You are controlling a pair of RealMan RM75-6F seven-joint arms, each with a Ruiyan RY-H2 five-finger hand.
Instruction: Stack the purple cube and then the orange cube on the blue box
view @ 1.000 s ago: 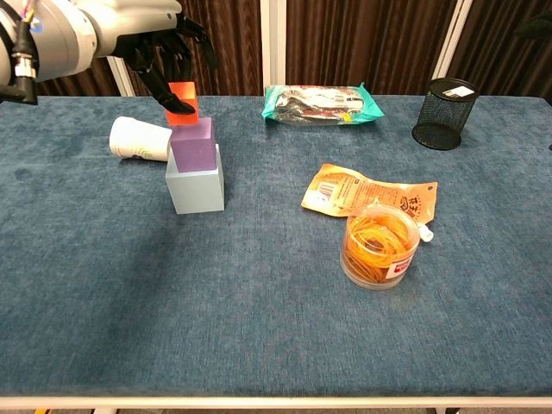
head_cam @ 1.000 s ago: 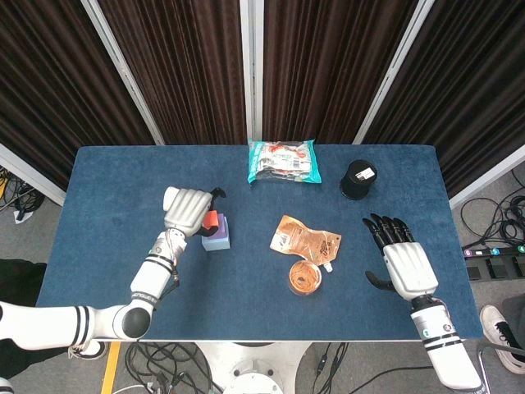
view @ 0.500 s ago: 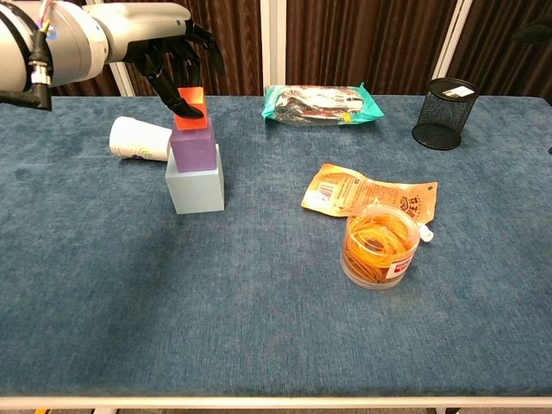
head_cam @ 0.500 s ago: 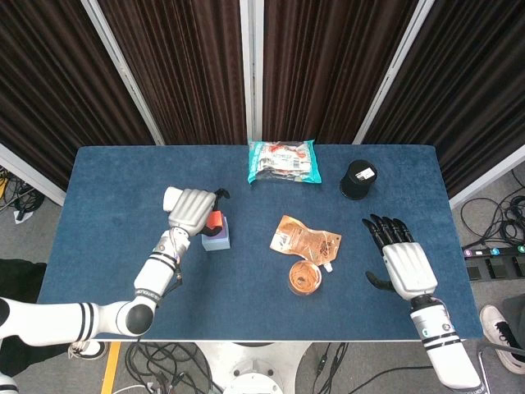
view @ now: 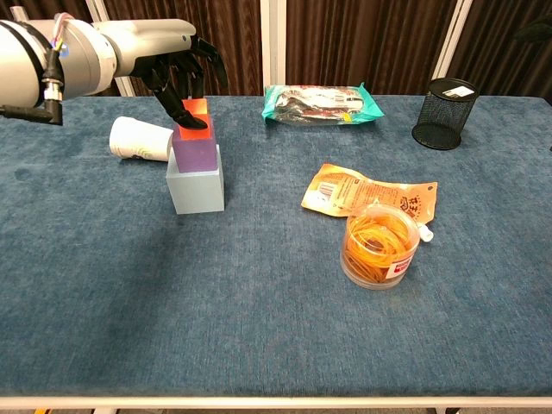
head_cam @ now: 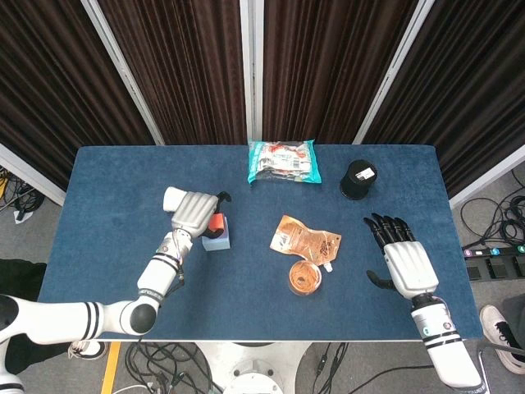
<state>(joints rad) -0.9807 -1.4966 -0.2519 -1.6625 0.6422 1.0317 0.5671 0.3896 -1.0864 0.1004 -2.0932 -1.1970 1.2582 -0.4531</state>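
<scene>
The blue box [view: 197, 187] stands on the table left of centre, with the purple cube [view: 197, 155] on top of it. The orange cube [view: 195, 116] sits low on the purple cube's top, pinched by the dark fingers [view: 177, 97] of my left hand [view: 172, 62]. From the head view, my left hand [head_cam: 195, 215] covers most of the stack; only part of the orange cube [head_cam: 217, 223] and the blue box [head_cam: 220, 240] show. My right hand [head_cam: 403, 259] hovers open over the right side of the table, holding nothing.
A white paper cup [view: 138, 139] lies on its side just left of the stack. A green snack pack [view: 320, 102] and a black mesh cup [view: 444, 103] stand at the back. An orange pouch [view: 369, 195] and a jar of rubber bands [view: 379, 252] lie at centre right.
My left hand has lowered the orange cube and shifted it slightly right, down onto the purple cube. The right hand has not moved.
</scene>
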